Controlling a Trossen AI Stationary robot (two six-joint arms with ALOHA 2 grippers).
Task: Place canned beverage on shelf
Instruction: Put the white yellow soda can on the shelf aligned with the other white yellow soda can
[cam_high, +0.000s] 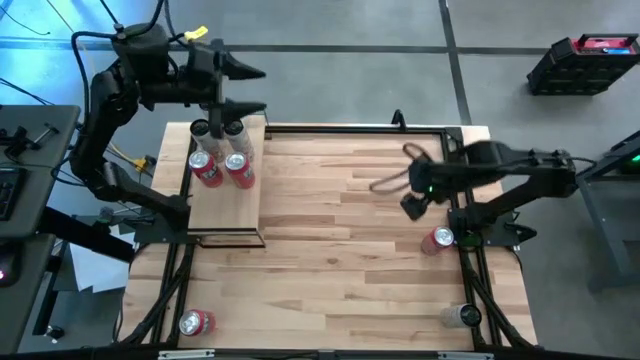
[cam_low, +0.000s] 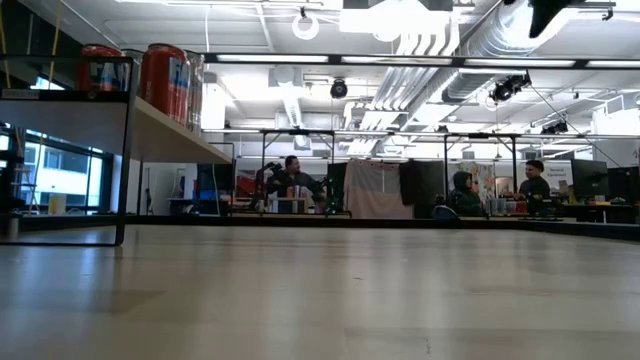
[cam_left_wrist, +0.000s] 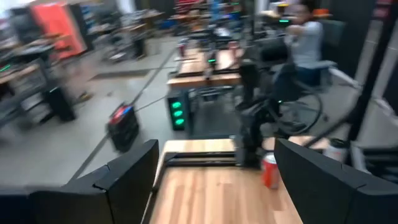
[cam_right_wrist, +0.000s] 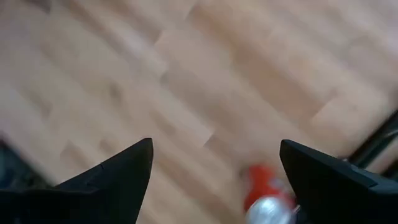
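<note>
The shelf (cam_high: 228, 205), a narrow pale-wood board in a thin black frame, stands over the table's left side. Two red cans (cam_high: 207, 168) (cam_high: 239, 168) and two dark-topped cans (cam_high: 200, 130) stand upright on its far end; two red cans also show in the low view (cam_low: 165, 78). My left gripper (cam_high: 260, 90) is open and empty, above the shelf's far end. My right gripper (cam_high: 398, 168) is open and empty above the table's right half. A red can (cam_high: 437, 240) stands at the right edge, just nearer than that gripper, and shows in the right wrist view (cam_right_wrist: 264, 193).
Another red can (cam_high: 195, 323) stands near the table's near left corner. A silver can (cam_high: 462, 316) is at the near right corner. Black frame rails run along the table's edges. People sit at desks in the room beyond the table (cam_low: 290, 180).
</note>
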